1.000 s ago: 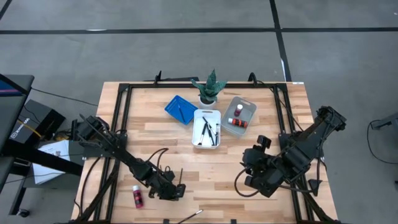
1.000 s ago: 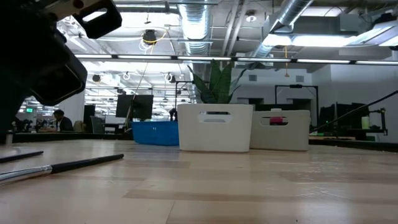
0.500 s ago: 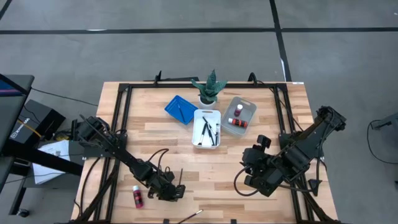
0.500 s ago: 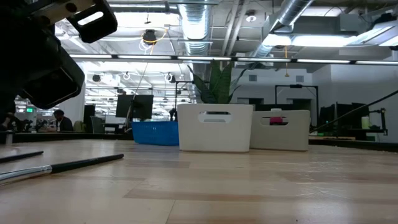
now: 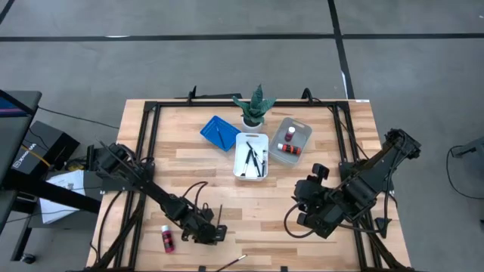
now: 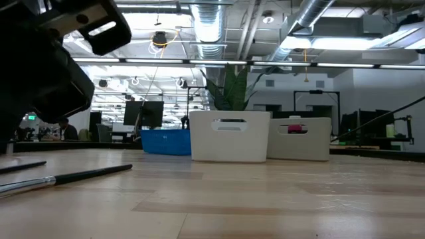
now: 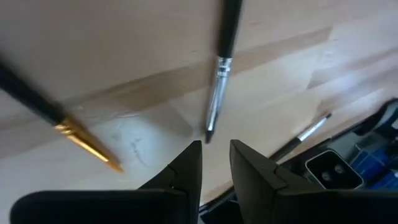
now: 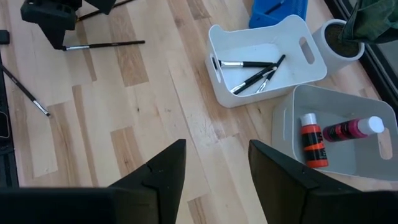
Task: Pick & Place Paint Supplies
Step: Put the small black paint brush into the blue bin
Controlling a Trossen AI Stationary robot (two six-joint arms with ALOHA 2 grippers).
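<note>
Down at the near left of the wooden table (image 5: 302,159), a pink bottle (image 5: 166,239) with a white cap lies close to the near edge, with bare wood between it and the left frame rail. Just right of it the left gripper (image 7: 215,163) hovers low over the boards, its fingers a narrow gap apart and holding nothing; a dark-handled paintbrush (image 7: 219,68) with a silver ferrule lies just beyond the tips, a gold-ferruled brush (image 7: 59,122) lies beside it, and another brush (image 5: 234,261) rests right at the table's near edge. Mid-table stays open wood. Farther back stand the blue tray (image 5: 219,132), the white tray (image 8: 268,57) with several brushes inside, the potted plant (image 5: 255,106) behind them near the far edge, and the grey tray (image 8: 339,130) holding two red-pink bottles (image 8: 329,138). Over the near right, the right gripper (image 8: 213,171) hangs above bare boards, fingers partly open and empty, well apart from the trays.
</note>
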